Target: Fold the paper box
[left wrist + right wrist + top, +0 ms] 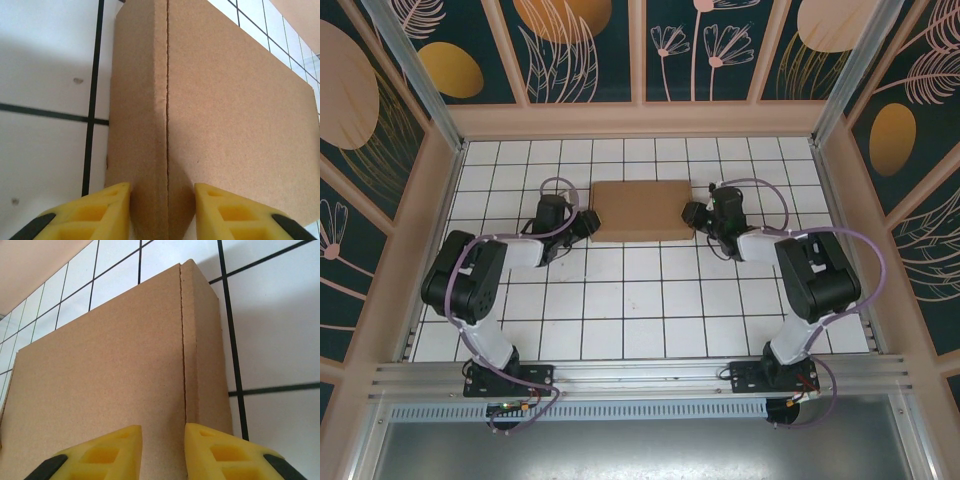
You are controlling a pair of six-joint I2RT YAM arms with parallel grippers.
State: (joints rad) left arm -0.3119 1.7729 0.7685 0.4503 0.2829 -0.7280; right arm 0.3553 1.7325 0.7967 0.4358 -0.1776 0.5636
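Nearest, bottom edge of left wrist view: left gripper [162, 189], half closed astride the left short end of the paper box [230, 115], probably to steady it; firm pinch or not, cannot tell. Upper centre of overhead view: box closed, flat on the tiled table [620, 310], long axis left-right. Right gripper [162, 427] mirrored at right end, equally narrowed, grip unclear.

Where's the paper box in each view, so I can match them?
Top external: paper box centre, slightly above the middle.
Left wrist: paper box centre-right, corner edge between the jaws.
Right wrist: paper box centre-left, corner edge between the jaws.
Shared landmark: black-lined white tiles.
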